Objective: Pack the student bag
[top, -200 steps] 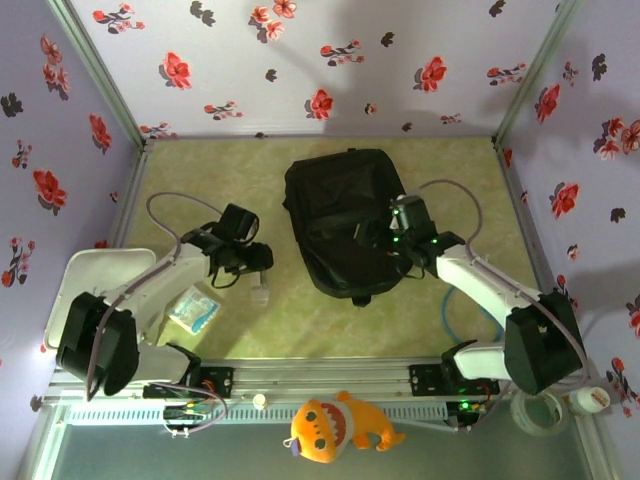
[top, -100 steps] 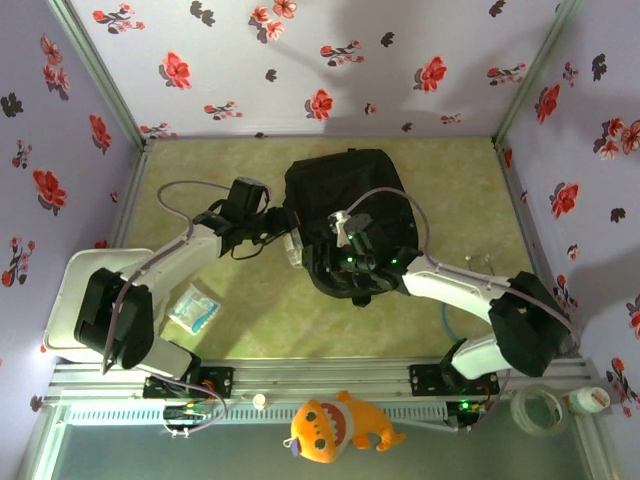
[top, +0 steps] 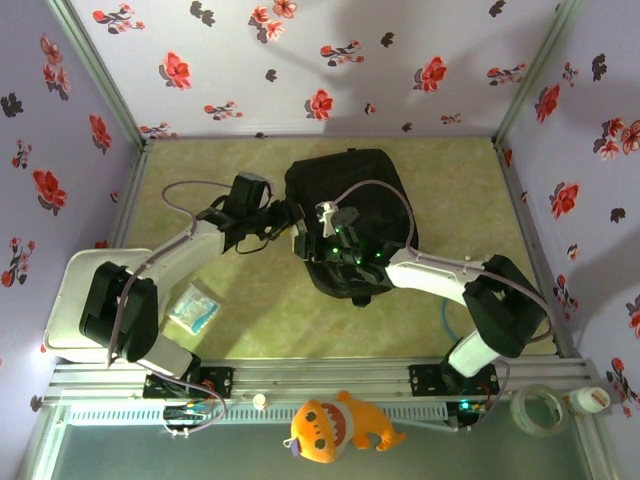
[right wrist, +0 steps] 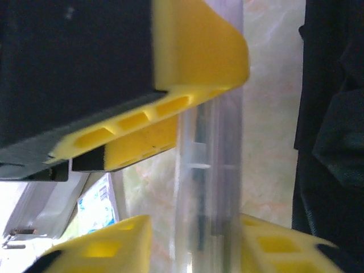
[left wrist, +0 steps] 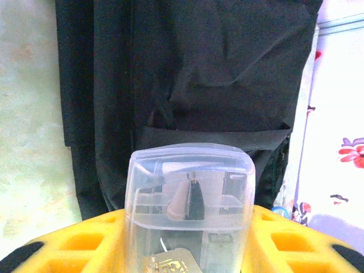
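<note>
Leftmost, a white case (top: 70, 275) lies beside a blue packet (top: 193, 308). The left gripper (top: 285, 232) clamps a clear box (left wrist: 190, 187) holding a small beige-and-black piece, at the left edge of the student bag (top: 360, 200), mid-table. The right gripper (right wrist: 196, 250) straddles that box; whether its fingers pinch it cannot be told.

White arms (top: 180, 255) — black joints (yellow fingers (left wrist: 284, 244)).

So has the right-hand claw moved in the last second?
Yes. The right gripper swung left across the student bag, from its right side to its left edge, reaching the clear box held by the left gripper.
</note>
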